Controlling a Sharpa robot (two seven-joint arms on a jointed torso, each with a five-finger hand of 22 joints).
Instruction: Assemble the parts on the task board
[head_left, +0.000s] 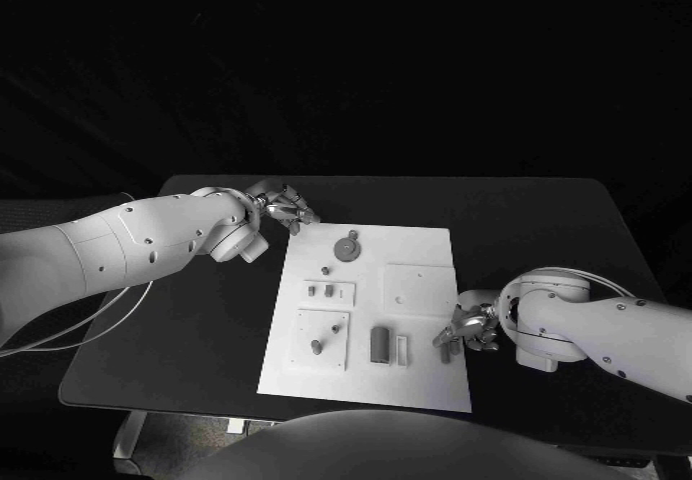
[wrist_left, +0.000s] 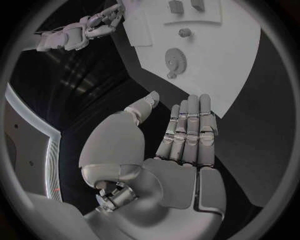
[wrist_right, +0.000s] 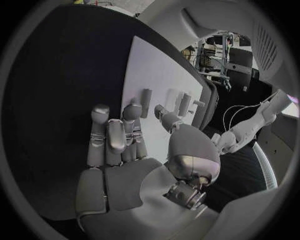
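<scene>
Here the task board (head_left: 418, 330) lay flat mid-bench (head_left: 188, 330), carrying a gear (head_left: 346, 246) near its far end and a dark upright block (head_left: 379, 343) toward the near end. The left hand (head_left: 281, 208) hovered off the board's far left corner, fingers (wrist_left: 190, 125) straight, together, holding nothing. The right hand (head_left: 469, 328) sat at the board's right edge, fingers (wrist_right: 115, 135) curled, empty.

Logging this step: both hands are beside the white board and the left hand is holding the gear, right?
Not quite. The left hand holds nothing; the gear lies on the board, as the head view shows. Both hands, including the right hand, are beside it.
</scene>
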